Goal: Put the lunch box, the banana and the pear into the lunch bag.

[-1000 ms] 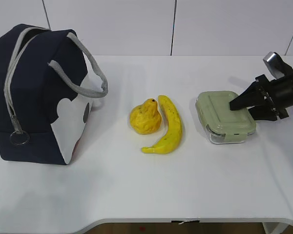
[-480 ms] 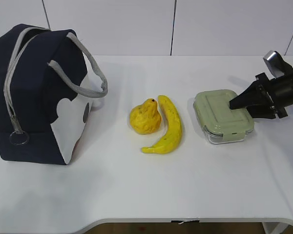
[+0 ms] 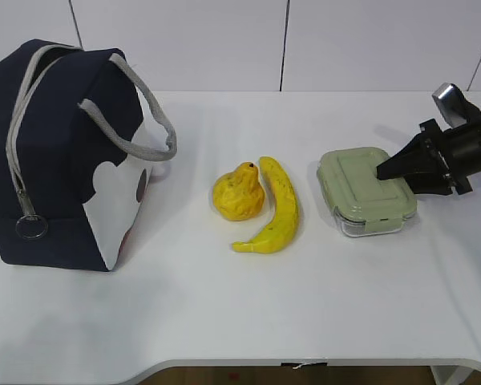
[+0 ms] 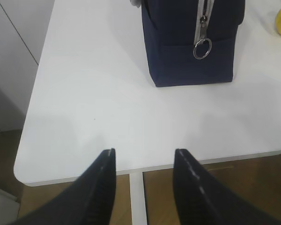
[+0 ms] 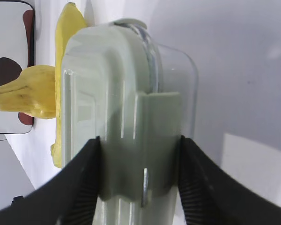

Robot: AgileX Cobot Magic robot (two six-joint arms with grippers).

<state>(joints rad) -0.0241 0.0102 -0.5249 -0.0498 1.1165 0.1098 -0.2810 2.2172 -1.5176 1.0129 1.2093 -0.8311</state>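
Straddling the lunch box (image 5: 131, 140), right tool (image 5: 138, 187) clamped on it; left tool (image 4: 144, 180) apart, only in its wrist view.

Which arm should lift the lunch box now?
Right. Its hand already straddles the lunch box, fingers against both sides of the lid's end. The left hand hangs open and empty in front of the bag, by the table's front edge.
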